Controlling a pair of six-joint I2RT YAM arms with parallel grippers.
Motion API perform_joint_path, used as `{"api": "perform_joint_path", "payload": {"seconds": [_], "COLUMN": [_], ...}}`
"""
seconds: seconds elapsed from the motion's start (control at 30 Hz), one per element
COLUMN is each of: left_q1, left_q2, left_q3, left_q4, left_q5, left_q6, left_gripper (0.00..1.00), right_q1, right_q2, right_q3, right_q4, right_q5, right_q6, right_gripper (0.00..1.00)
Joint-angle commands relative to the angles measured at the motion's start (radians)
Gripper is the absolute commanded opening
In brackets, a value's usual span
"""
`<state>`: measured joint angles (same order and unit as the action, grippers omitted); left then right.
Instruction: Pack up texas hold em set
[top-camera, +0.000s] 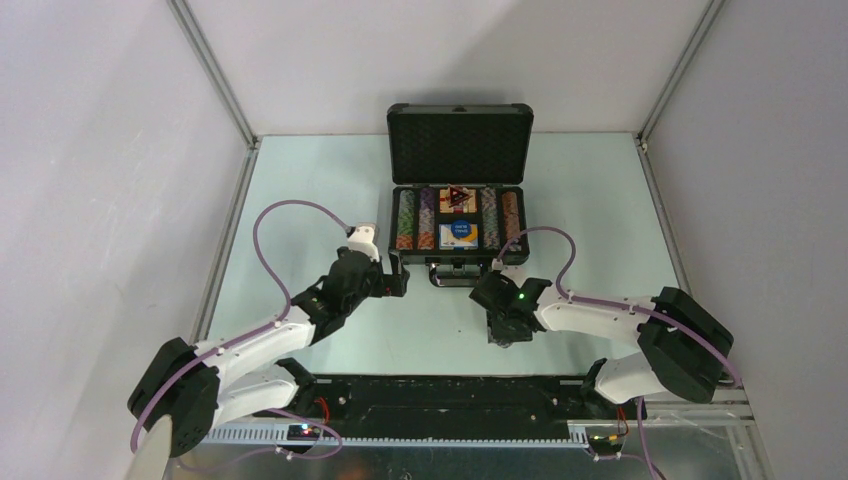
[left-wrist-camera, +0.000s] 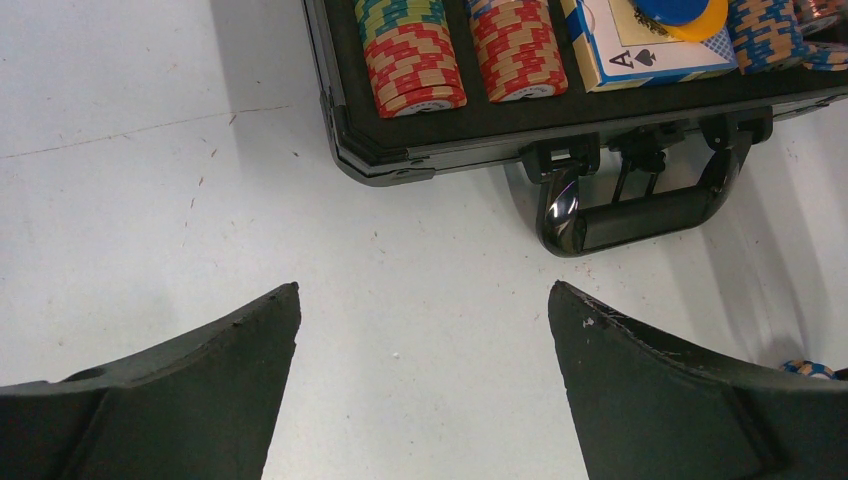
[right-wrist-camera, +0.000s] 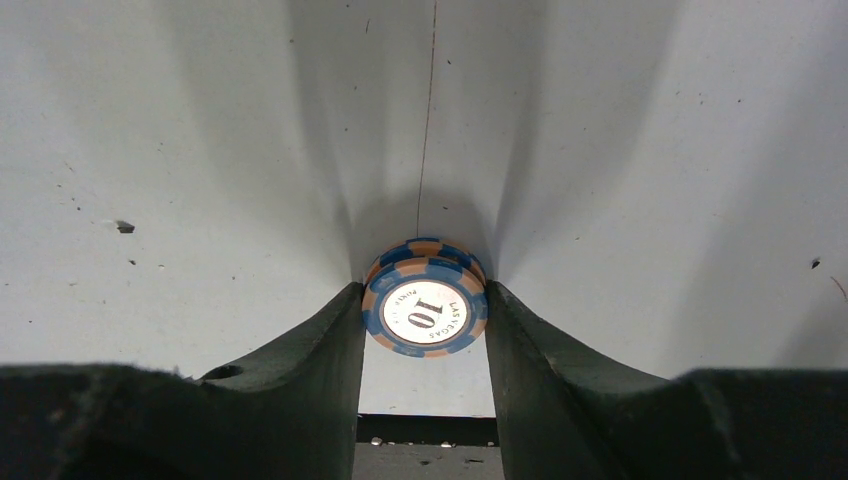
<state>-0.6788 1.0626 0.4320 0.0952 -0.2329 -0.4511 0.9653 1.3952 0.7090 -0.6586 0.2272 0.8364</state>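
Observation:
The dark grey briefcase (top-camera: 396, 228) lies open at the table's middle back, lid (top-camera: 460, 140) upright. Rows of striped poker chips (top-camera: 406, 220) fill it, with a card box (left-wrist-camera: 640, 45), blue and orange buttons (left-wrist-camera: 680, 10) and a dark triangular marker (top-camera: 458, 197) between them. My left gripper (top-camera: 398, 278) is open and empty over bare table (left-wrist-camera: 423, 290), just in front of the case's left front corner. My right gripper (top-camera: 503, 338) points down in front of the case's handle (left-wrist-camera: 640, 215). It is shut (right-wrist-camera: 424, 287) on a small stack of blue and orange chips (right-wrist-camera: 425, 310) marked 10.
White walls with metal posts close in the table on the left, right and back. A black rail (top-camera: 450, 395) with the arm bases runs along the near edge. A blue and orange chip edge (left-wrist-camera: 808, 369) shows at the left wrist view's lower right.

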Motion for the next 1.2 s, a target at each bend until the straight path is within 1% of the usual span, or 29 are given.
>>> {"api": "perform_joint_path", "payload": {"seconds": [0.0,0.03,0.1,0.23,0.33,0.53,0.9,1.17], "left_q1": [-0.008,-0.008,-0.007,-0.007,-0.007,-0.008,-0.008,-0.008], "left_q2": [-0.001,-0.001,0.0,0.001,0.003,0.004,0.004,-0.005], "left_q3": [0.037,0.037,0.037,0.038,0.04,0.04,0.04,0.038], "left_q4": [0.029,0.029,0.029,0.029,0.029,0.029,0.029,0.029], "left_q5": [-0.013,-0.013,-0.013,-0.013,-0.013,-0.013,-0.012,-0.014], "left_q6": [0.02,0.02,0.02,0.02,0.021,0.02,0.021,0.021], "left_gripper": [0.98,0.98,0.98,0.98,0.98,0.98,0.98,0.98], "right_q1": [-0.002,-0.005,-0.011,-0.031,-0.039,-0.045,-0.043,-0.022], "right_q2": [0.024,0.016,0.0,-0.049,-0.08,-0.092,-0.084,-0.066], "right_q3": [-0.013,-0.013,-0.013,-0.009,0.002,0.024,0.024,0.024], "right_q4": [0.013,0.012,0.011,-0.003,-0.015,-0.025,-0.028,0.003], "right_q5": [0.032,0.034,0.036,0.043,0.047,0.042,0.023,0.005], "right_q6": [-0.001,-0.004,-0.011,-0.021,-0.035,-0.048,-0.049,-0.041], "right_gripper": [0.24,0.18,0.13,0.09,0.09,0.09,0.1,0.11]}}
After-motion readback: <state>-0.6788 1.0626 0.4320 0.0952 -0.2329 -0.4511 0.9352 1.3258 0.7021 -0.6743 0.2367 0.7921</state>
